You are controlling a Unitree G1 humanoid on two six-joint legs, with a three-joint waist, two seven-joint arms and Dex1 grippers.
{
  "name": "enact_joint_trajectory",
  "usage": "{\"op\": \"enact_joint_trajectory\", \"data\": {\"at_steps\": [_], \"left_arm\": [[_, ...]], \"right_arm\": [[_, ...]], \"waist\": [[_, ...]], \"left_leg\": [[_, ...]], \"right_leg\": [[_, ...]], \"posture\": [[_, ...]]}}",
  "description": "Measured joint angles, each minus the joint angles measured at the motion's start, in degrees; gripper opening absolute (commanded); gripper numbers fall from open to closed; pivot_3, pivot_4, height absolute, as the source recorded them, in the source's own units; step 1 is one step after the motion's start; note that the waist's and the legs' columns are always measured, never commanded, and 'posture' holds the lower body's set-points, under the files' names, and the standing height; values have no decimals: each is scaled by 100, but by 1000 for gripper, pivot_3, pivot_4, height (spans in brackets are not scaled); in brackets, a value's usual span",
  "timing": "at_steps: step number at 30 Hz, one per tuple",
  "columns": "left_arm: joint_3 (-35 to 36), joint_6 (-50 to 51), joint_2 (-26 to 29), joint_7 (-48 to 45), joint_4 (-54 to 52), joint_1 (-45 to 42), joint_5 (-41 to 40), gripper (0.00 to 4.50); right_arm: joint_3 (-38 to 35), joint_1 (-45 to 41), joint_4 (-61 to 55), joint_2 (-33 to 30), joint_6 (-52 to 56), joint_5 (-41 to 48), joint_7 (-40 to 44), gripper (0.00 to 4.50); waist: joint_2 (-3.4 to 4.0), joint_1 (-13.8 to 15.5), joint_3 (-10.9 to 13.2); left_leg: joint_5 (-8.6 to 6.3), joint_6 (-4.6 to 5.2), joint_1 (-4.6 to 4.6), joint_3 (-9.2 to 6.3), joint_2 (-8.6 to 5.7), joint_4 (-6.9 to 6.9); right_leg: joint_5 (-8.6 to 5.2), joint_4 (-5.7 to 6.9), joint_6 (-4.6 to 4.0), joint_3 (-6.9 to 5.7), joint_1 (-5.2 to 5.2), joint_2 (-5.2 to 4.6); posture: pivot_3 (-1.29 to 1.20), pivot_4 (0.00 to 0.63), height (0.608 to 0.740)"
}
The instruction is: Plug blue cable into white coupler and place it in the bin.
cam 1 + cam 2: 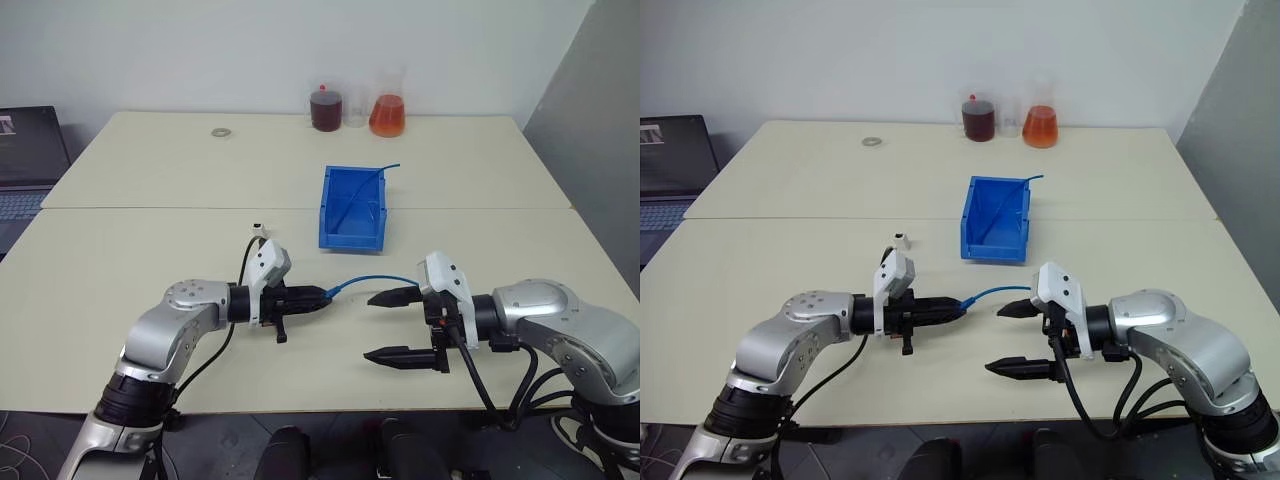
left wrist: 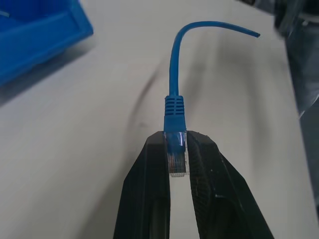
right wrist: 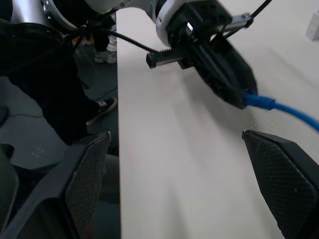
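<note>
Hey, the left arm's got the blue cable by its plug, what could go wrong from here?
1. The left gripper pinches the blue cable right on its clear plug, so the fingers may block it from entering the white coupler.
2. The coupler sits loose on the table, away from both grippers; the left gripper must fetch it once the open right one takes the cable, and it could slide.
3. The bin already holds another blue cord, which might snag.
</note>
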Motion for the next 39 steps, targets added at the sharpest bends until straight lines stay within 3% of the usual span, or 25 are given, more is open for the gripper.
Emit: {"op": "enact_joint_trajectory", "data": {"at_steps": [9, 16, 37, 39], "left_arm": [[300, 804, -69, -6, -176, -337, -1026, 256], [534, 1277, -29, -48, -92, -381, -1577, 255], [427, 1264, 251, -551, -26, -309, -1751, 254], [402, 1248, 282, -562, -54, -285, -1747, 254]], "right_arm": [[-362, 491, 435, 673, 321, 402, -819, 4500], [-815, 181, 588, 1182, 650, 1261, -1254, 4500], [-523, -629, 1270, 1476, 812, 1746, -1480, 4500], [-441, -672, 1374, 1490, 811, 1739, -1408, 4125]], "waist": [[-1, -12, 1], [-1, -73, 1], [-1, -108, 1], [0, -109, 2]], "left_leg": [[0, 0, 0, 0, -1, 1], [0, 0, -1, -1, 1, 0], [0, 0, -5, 3, 1, -1], [0, 0, -5, 3, 2, -2]], "right_leg": [[0, 1, 0, 2, -1, 1], [0, 1, 0, 3, -2, 4], [0, 1, -1, 9, -9, 5], [0, 2, -1, 9, -10, 5]], "posture": [[0, 150, 740], [0, 150, 740], [0, 150, 740], [0, 150, 740]]}}
